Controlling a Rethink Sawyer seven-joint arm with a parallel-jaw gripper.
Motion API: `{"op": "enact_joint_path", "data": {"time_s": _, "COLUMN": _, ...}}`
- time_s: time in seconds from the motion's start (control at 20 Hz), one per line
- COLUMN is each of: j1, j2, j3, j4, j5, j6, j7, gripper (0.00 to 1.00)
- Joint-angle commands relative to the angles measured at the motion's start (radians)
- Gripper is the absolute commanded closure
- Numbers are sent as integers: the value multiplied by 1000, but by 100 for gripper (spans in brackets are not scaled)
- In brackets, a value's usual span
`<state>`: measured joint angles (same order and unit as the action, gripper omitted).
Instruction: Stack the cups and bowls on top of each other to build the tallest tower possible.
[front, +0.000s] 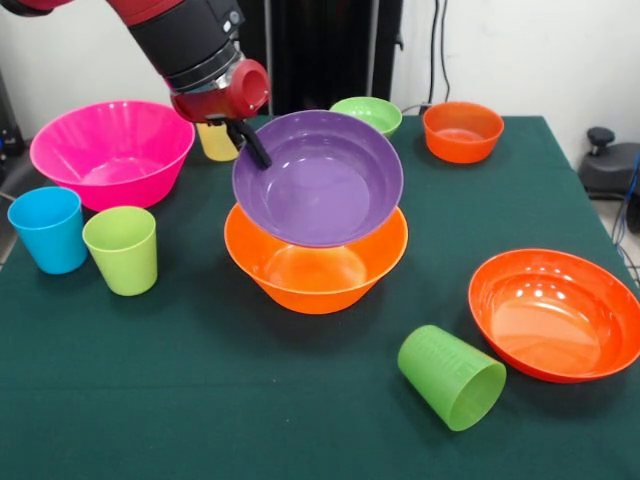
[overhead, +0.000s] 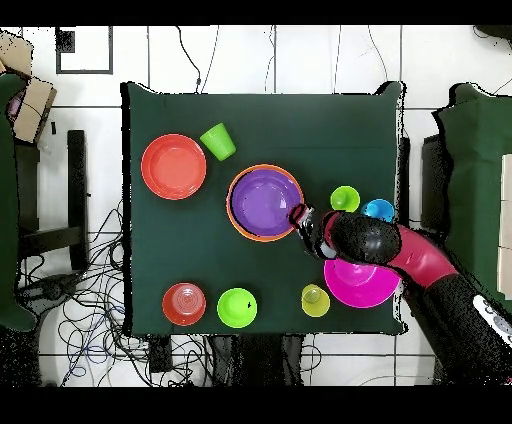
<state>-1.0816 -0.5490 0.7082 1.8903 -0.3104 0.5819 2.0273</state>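
My gripper (front: 257, 152) is shut on the left rim of the purple bowl (front: 320, 180), which is tilted toward the camera. The bowl's lower edge hangs above the large orange bowl (front: 315, 275). From overhead, the gripper (overhead: 298, 214) is at the right rim of the purple bowl (overhead: 262, 202), inside the ring of the orange bowl (overhead: 232, 218). A yellow cup (front: 214, 144) stands just behind the gripper. The blue cup (front: 50, 228) and lime cup (front: 122, 248) stand upright at the left. A darker green cup (front: 452, 377) lies on its side at the front.
The large pink bowl (front: 112, 150) sits at the left, under the arm. A small green bowl (front: 367, 113) and a small orange bowl (front: 462, 130) are at the back. A wide red-orange bowl (front: 555, 312) sits at the right.
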Motion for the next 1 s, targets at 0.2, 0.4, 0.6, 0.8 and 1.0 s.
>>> {"op": "enact_joint_path", "data": {"time_s": 0.2, "j1": 35, "j2": 18, "j3": 39, "j4": -39, "j5": -72, "j6": 9, "j7": -132, "gripper": 0}}
{"op": "enact_joint_path", "data": {"time_s": 0.4, "j1": 39, "j2": 16, "j3": 37, "j4": -40, "j5": -73, "j6": 8, "j7": -128, "gripper": 0}}
{"op": "enact_joint_path", "data": {"time_s": 0.6, "j1": 40, "j2": 18, "j3": 38, "j4": -43, "j5": -74, "j6": 6, "j7": -126, "gripper": 0}}
{"op": "enact_joint_path", "data": {"time_s": 0.8, "j1": 48, "j2": 6, "j3": 26, "j4": -35, "j5": -69, "j6": 12, "j7": -105, "gripper": 0}}
{"op": "enact_joint_path", "data": {"time_s": 1.0, "j1": 48, "j2": 13, "j3": 28, "j4": -35, "j5": -69, "j6": 8, "j7": -106, "gripper": 0}}
